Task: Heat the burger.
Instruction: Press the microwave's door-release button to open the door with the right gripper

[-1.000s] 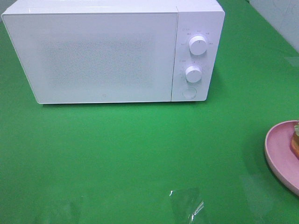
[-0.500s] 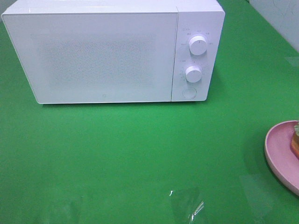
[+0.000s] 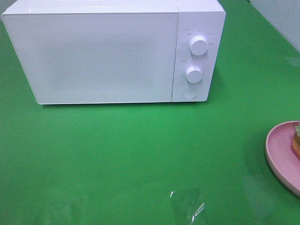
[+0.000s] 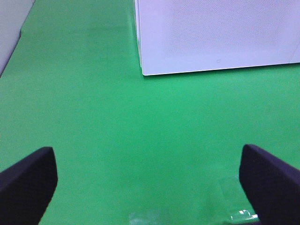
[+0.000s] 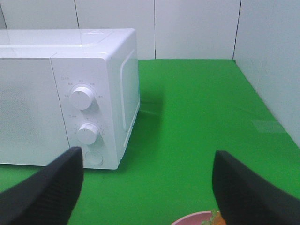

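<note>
Spread wide and empty, the left gripper point(image 4: 149, 187) and right gripper point(image 5: 150, 187) hang above the green table point(image 3: 140, 150). The burger point(image 3: 296, 143) sits on a pink plate point(image 3: 280, 154) at the near right edge, mostly out of view, untouched. To my eye nothing is done yet: the microwave point(image 3: 93, 56), far left, has its door shut. Opening it, loading the burger and turning a knob point(image 3: 198, 45) all remain. Only that door bars the way; a tape patch point(image 3: 187, 206) lies flat nearby.
</note>
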Robot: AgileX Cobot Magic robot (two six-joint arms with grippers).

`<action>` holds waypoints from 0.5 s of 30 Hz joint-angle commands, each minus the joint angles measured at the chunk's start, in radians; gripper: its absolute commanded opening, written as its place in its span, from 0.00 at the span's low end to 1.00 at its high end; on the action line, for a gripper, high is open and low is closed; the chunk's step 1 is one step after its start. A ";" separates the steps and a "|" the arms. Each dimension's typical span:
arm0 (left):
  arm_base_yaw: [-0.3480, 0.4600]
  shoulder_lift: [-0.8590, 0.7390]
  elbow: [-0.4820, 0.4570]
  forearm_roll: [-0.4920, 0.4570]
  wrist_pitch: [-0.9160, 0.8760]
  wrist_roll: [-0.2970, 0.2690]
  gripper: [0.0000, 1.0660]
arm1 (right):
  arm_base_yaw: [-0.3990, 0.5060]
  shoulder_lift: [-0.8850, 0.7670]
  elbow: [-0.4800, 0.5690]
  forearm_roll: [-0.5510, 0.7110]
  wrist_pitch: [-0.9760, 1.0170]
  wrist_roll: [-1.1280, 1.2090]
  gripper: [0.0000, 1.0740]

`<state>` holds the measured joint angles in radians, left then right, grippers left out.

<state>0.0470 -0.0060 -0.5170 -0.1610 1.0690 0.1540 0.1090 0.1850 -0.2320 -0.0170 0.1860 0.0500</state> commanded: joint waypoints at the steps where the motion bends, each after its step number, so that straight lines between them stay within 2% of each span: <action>1: 0.005 -0.017 0.001 -0.003 0.002 -0.001 0.92 | -0.003 0.118 0.002 -0.006 -0.095 -0.010 0.68; 4: 0.005 -0.017 0.001 -0.003 0.002 -0.001 0.92 | -0.003 0.185 0.002 -0.004 -0.138 -0.010 0.68; 15: 0.005 -0.017 0.001 -0.003 0.002 -0.001 0.92 | -0.003 0.535 0.002 -0.004 -0.557 -0.007 0.68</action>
<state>0.0470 -0.0060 -0.5170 -0.1610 1.0690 0.1540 0.1090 0.6570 -0.2320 -0.0190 -0.2680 0.0500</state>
